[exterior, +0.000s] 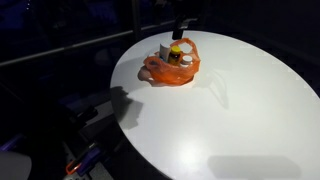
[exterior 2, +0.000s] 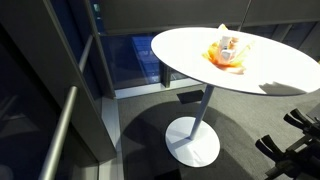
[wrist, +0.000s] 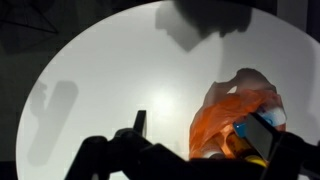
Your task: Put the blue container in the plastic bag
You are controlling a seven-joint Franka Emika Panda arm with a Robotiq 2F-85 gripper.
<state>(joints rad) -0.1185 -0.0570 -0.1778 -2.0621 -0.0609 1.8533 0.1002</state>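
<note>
The round white table [exterior: 250,110] is the largest thing, smooth and matte. Its near edge is cut off in the wrist view [wrist: 120,70]. In an exterior view [exterior 2: 180,45] it stands on a slim pedestal with a flat disc base [exterior 2: 193,142] on a dark floor. The surroundings are dim but readable in that view.

On the table's far part sits the orange plastic bag [exterior: 160,70], thin, crinkled and translucent, its mouth slumped open around several small items. From farther off [exterior 2: 222,60] it is only a bright blur. In the wrist view [wrist: 215,125] its lower half is hidden behind the gripper.

The gripper [wrist: 200,128] appears as a black silhouette along the bottom of the wrist view. Its fingers stand wide apart with the near side of the bag between them, gripping nothing that can be seen.

The blue container [wrist: 243,129] lies inside the bag, showing as a small blue patch beside something yellow, partly covered by one finger. In an exterior view a white cylinder [exterior: 163,47] and a yellow piece [exterior: 176,51] rise from the bag, and the blue cannot be picked out.
</note>
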